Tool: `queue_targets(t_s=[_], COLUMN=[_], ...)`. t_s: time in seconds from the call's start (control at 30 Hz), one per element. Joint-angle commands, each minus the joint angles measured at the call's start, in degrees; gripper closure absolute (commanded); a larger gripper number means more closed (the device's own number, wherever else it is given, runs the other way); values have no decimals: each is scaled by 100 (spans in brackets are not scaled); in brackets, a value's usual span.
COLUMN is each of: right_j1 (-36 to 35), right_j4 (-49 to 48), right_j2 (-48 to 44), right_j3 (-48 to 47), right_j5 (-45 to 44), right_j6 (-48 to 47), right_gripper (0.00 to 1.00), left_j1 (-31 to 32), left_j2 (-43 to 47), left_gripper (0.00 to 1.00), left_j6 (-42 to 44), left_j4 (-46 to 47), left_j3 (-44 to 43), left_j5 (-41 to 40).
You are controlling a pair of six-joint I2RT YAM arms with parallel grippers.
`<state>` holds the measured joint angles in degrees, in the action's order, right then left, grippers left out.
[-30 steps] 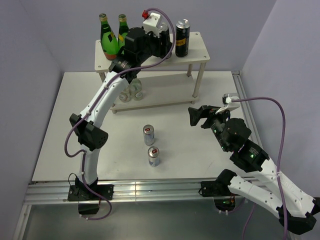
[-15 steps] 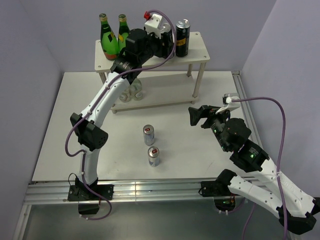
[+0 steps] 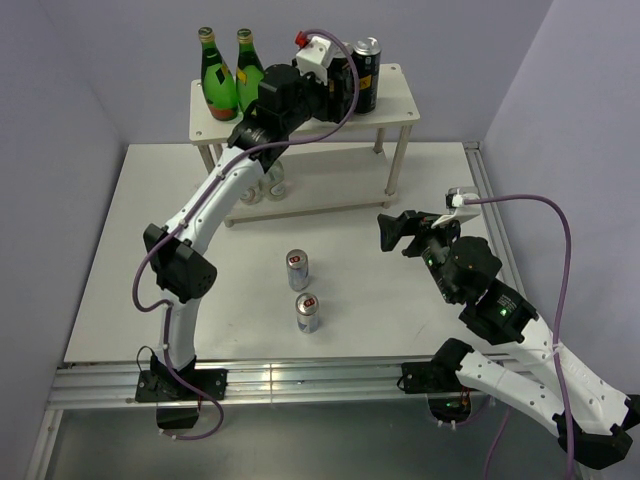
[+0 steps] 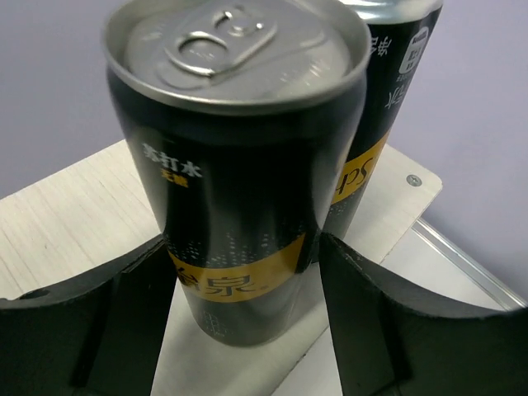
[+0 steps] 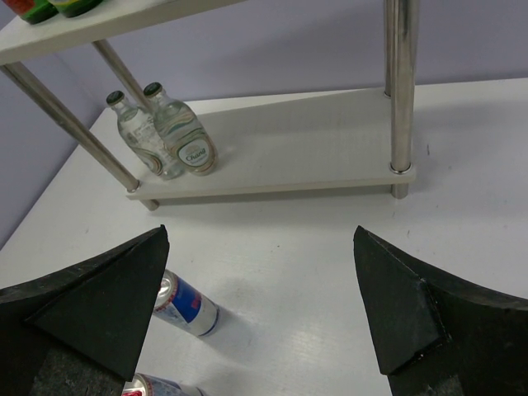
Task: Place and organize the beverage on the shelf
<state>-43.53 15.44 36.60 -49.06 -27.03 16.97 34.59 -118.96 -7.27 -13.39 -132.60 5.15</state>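
Observation:
My left gripper (image 3: pixel 338 88) is opening around a black can (image 4: pixel 239 165) over the top board of the cream shelf (image 3: pixel 398 102). The can's base is at the board, close beside the second black can (image 3: pixel 366 75), which also shows in the left wrist view (image 4: pixel 375 124). Two clear bottles with green caps (image 5: pixel 177 132) stand on the lower board (image 5: pixel 305 148). Two slim silver cans (image 3: pixel 297 269) (image 3: pixel 308 312) stand on the table. My right gripper (image 3: pixel 395 232) is open and empty above the table, right of the silver cans; both of them show in its view (image 5: pixel 186 305).
Two tall green glass bottles (image 3: pixel 218 80) (image 3: pixel 247 60) stand at the left end of the top board. A metal shelf leg (image 5: pixel 400 91) rises in front of my right gripper. Grey walls enclose the table on three sides.
My left gripper has moved right along the top board with the black can, bringing it closer to the second black can. The right arm has not moved.

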Motion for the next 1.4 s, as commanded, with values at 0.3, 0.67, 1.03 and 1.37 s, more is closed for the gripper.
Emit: queue_targets(t_s=[0.3, 0.67, 1.03, 1.37], right_j1=[-33, -33, -2245, -3961], right_j4=[-287, -331, -7, -198], right_j2=[-12, -12, 197, 1110], right_j3=[142, 203, 924, 1873], right_j5=[-92, 13, -275, -998], right_j6=[69, 122, 1220, 2635], right_gripper=[0, 0, 4, 2], left_j1=[206, 487, 1964, 2315], left_j2=[979, 2095, 4643, 6024], left_gripper=[3, 1, 1, 1], left_j6=[269, 322, -362, -802], left_j4=[494, 776, 759, 310], left_j3=[875, 2395, 5936, 7299], left_j5=[-488, -1207, -3151, -3731])
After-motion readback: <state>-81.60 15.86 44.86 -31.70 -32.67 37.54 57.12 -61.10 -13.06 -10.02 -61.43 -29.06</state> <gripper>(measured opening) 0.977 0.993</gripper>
